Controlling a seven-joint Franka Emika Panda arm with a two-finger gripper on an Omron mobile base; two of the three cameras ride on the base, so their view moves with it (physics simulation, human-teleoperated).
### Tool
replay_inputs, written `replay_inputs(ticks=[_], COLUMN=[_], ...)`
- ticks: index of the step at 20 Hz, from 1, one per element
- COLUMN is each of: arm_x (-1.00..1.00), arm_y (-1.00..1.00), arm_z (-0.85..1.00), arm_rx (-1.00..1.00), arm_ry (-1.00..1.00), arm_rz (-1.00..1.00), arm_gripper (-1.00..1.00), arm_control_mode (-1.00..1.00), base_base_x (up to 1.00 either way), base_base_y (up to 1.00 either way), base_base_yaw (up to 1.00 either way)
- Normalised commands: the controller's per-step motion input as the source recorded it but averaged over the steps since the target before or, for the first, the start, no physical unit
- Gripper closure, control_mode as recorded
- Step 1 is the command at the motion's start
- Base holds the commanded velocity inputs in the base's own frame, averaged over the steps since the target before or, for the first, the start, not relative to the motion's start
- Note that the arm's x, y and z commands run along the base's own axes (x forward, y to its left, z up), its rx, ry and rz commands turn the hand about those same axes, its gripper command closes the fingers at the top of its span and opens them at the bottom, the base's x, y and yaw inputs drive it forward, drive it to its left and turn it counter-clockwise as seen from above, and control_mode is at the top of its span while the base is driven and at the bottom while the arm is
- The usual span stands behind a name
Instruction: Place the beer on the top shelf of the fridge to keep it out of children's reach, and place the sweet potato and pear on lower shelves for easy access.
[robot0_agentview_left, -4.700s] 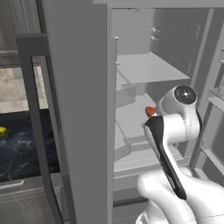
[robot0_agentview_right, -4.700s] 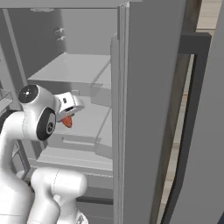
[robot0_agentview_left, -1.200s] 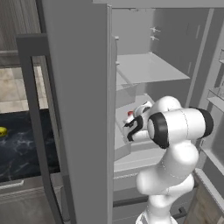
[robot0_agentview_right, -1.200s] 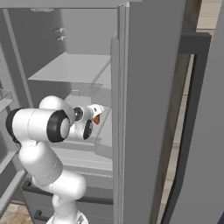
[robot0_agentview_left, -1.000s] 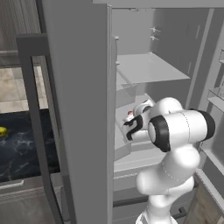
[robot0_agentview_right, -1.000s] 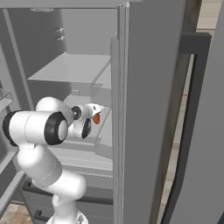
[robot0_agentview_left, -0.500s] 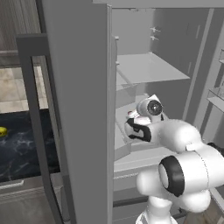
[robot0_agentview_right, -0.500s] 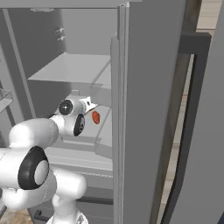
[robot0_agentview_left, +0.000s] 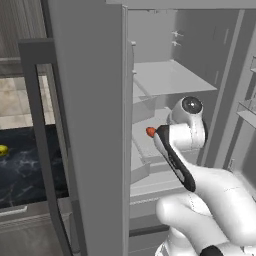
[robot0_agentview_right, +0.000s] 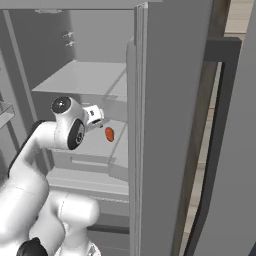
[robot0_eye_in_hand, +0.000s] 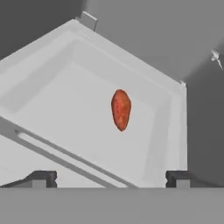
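Observation:
The orange-red sweet potato (robot0_eye_in_hand: 121, 109) lies loose on a pale lower shelf (robot0_eye_in_hand: 65, 100) inside the fridge (robot0_agentview_left: 90, 100). It also shows as a small red shape, the sweet potato (robot0_agentview_right: 109, 134), just ahead of my hand, and its tip peeks past my forearm as the sweet potato (robot0_agentview_left: 150, 132). My gripper (robot0_eye_in_hand: 110, 178) is open, drawn back from the tuber with nothing between its fingertips (robot0_eye_in_hand: 41, 177). A flat upper shelf (robot0_agentview_left: 170, 77) sits bare above. The yellow pear (robot0_agentview_left: 2, 149) rests on the dark counter at far left. The beer is out of view.
The open fridge door (robot0_agentview_left: 95, 125) stands close on the left of my arm, its edge (robot0_agentview_right: 150, 125) close on the other side. A dark marble counter (robot0_agentview_left: 25, 170) lies beyond it. Door bins (robot0_agentview_left: 247, 110) line the right side.
The sweet potato, held inside the fridge earlier, went down onto the lower shelf and now lies free there. My hand has pulled back from it and the arm has swung upward.

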Motion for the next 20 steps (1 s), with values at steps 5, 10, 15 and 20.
replay_inputs(ticks=[5,10,15,20], arm_x=[-1.0,-0.99,-1.0,-0.96], arm_y=[0.0,0.0,0.0,0.0], arm_z=[-0.01,0.06,0.61,0.87], arm_rx=[0.0,0.0,0.04,0.02], arm_ry=[0.02,-0.06,-0.01,0.0], arm_rz=[0.03,0.03,0.03,0.05], arm_gripper=[-1.0,-1.0,-1.0,-1.0], arm_control_mode=[-1.0,-1.0,-1.0,-1.0], base_base_x=[0.0,0.0,0.0,0.0], base_base_y=[0.0,0.0,0.0,0.0], base_base_yaw=[0.0,0.0,0.0,0.0])
